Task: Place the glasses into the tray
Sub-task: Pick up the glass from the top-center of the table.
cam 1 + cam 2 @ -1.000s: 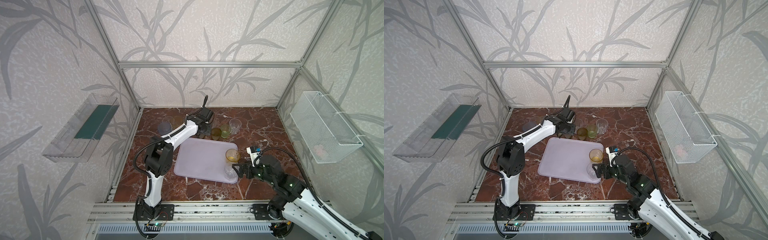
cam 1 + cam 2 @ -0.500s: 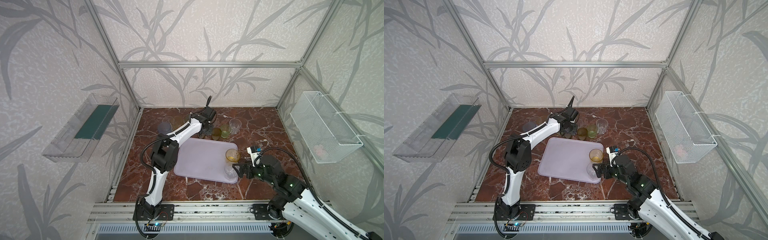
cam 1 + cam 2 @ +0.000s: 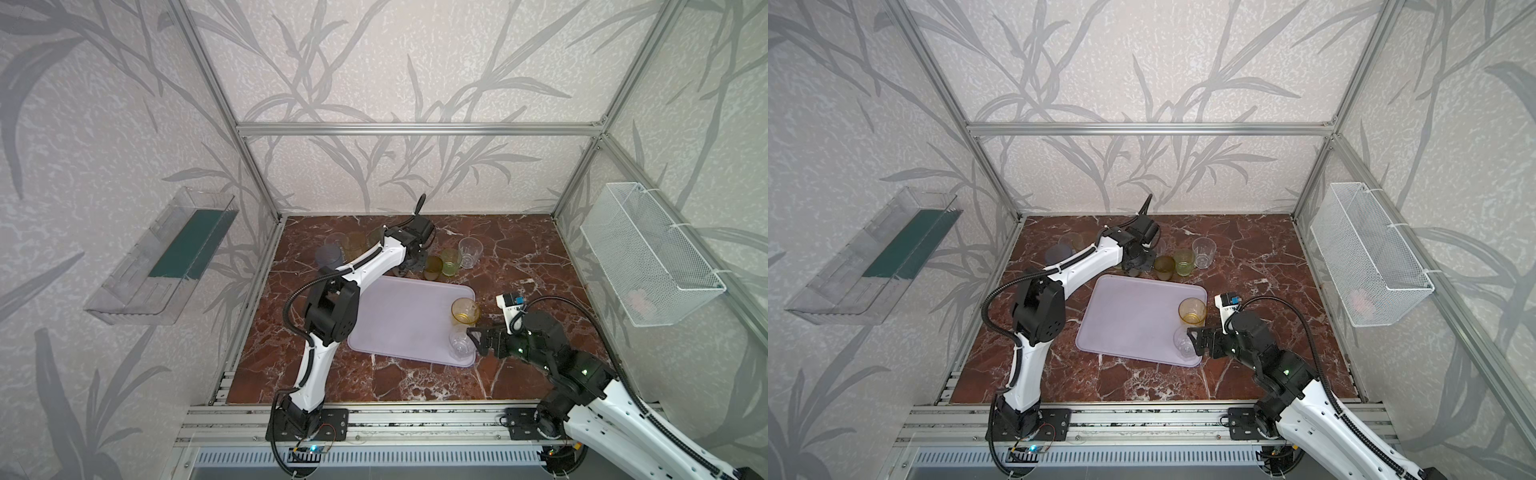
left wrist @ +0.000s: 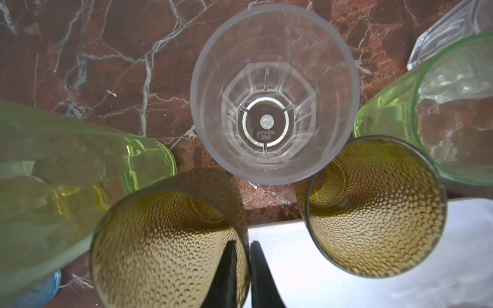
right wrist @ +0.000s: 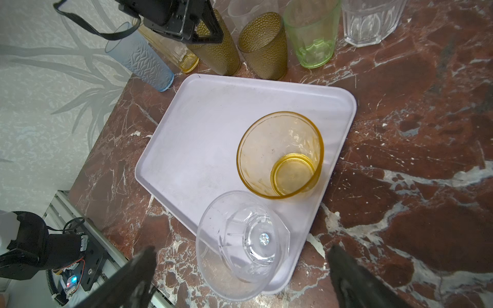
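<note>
Over the last second the left arm's wrist has edged toward the table's right edge and its jaws have drawn together. The right arm has not shifted.

The left gripper (image 4: 242,246) is pinched on the rim of a dark amber tumbler (image 4: 165,240), with 1 finger inside the mouth, 1 outside, and only the wall between them. That tumbler stands upright, long axis vertical, on the table (image 3: 519,249). It is just beyond the far edge of the tray (image 3: 399,316), close to the tray's far left corner. From the gripper, then, the tray lies toward the table's front edge, right beside the glass, and the left arm is much the nearer. I judge that a short lift and carry forward would do.

The glass is translucent brown, dimpled all over, tapering to a narrower base, mouth up and empty. A twin amber tumbler (image 4: 373,208) stands just beside it.

The right gripper (image 5: 241,252) is spread wide at the tray's near right corner, not clamped on the short clear tumbler (image 3: 459,345) between its fingers. A yellow tumbler (image 5: 280,154) stands next to that one, which makes 2 glasses in the tray.
</note>
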